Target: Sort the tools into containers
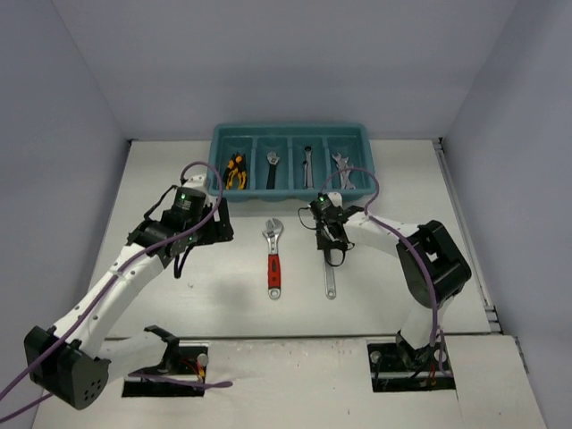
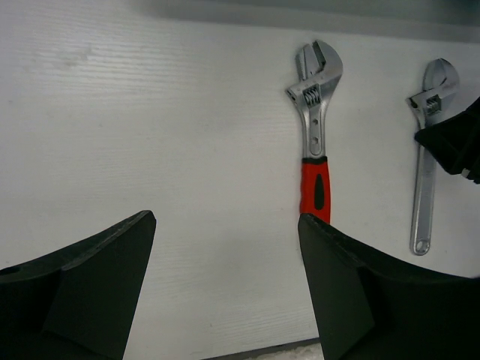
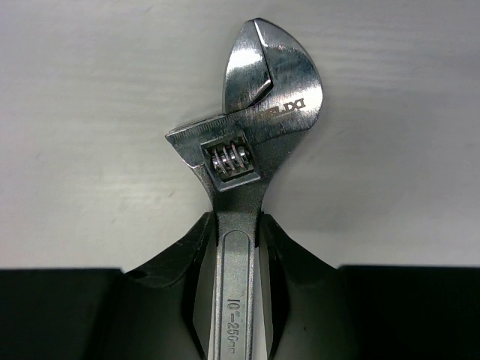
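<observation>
Tray (image 1: 286, 128): teal plastic with a rim, at the far side of the table (image 1: 223, 304), divided into four narrow compartments side by side.
Leftmost compartment (image 1: 234, 147): holds pliers (image 1: 235, 172) with yellow and orange handles, bunched together; how many cannot be told.
Second compartment (image 1: 271, 146): holds one black adjustable wrench (image 1: 271, 170), lying lengthwise.
Third compartment (image 1: 315, 147): holds one slim silver spanner (image 1: 307, 166), lying lengthwise.
Rightmost compartment (image 1: 354, 150): holds silver spanners (image 1: 342, 170), apparently overlapping; too small to count.
Red-handled adjustable wrench (image 1: 273, 259) (image 2: 315, 127): outside the tray, flat on the table in front of it, head towards the tray, between the two grippers and touching neither.
Silver adjustable wrench (image 1: 330, 279) (image 2: 425, 187) (image 3: 259, 112): outside the tray, just to the right of the red-handled one and roughly parallel, head towards the tray.
Right gripper (image 1: 332, 241) (image 3: 236, 232): closed on the silver adjustable wrench, a finger pressed to each side of the shank just below the head.
Left gripper (image 1: 219, 228) (image 2: 225, 255): fingers spread wide, holding nothing, over bare table to the left of the red-handled adjustable wrench.
</observation>
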{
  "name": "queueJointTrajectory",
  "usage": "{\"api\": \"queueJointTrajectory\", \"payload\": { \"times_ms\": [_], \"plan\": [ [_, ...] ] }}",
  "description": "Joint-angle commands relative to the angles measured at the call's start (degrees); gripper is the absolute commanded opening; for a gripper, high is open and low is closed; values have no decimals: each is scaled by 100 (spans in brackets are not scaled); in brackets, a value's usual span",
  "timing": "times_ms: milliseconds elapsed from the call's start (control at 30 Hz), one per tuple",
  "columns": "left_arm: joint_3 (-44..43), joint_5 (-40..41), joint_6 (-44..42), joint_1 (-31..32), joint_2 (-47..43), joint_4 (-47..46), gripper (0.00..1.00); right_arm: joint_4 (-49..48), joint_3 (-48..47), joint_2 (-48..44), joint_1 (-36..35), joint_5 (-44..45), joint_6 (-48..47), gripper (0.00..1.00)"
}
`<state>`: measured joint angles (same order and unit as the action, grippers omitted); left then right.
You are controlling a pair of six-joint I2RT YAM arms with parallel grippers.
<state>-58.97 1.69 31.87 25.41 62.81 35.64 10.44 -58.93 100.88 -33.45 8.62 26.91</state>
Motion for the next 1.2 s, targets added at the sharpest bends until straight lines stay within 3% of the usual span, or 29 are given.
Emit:
{"api": "queueJointTrajectory", "payload": {
  "times_ms": [0, 333, 500, 833, 1167],
  "plan": [
    [58, -640, 507, 33, -68, -644, 74, -180, 15, -974, -373, 175, -191, 0],
    [87, -386, 373, 23, -202, -564, 74, -455, -246, -1472, -631, 48, -603, 0],
    [39, -161, 342, 21, -287, -327, 74, -442, -1143, -1384, -650, -123, -753, 0],
    [-106, 595, 127, -67, -708, 567, 74, -448, -4549, 448, -477, -532, -1135, 0],
    [181, 562, 362, -136, -1452, 1274, 74, -537, -8155, 2987, 124, -875, -983, 0]
  ]
}}
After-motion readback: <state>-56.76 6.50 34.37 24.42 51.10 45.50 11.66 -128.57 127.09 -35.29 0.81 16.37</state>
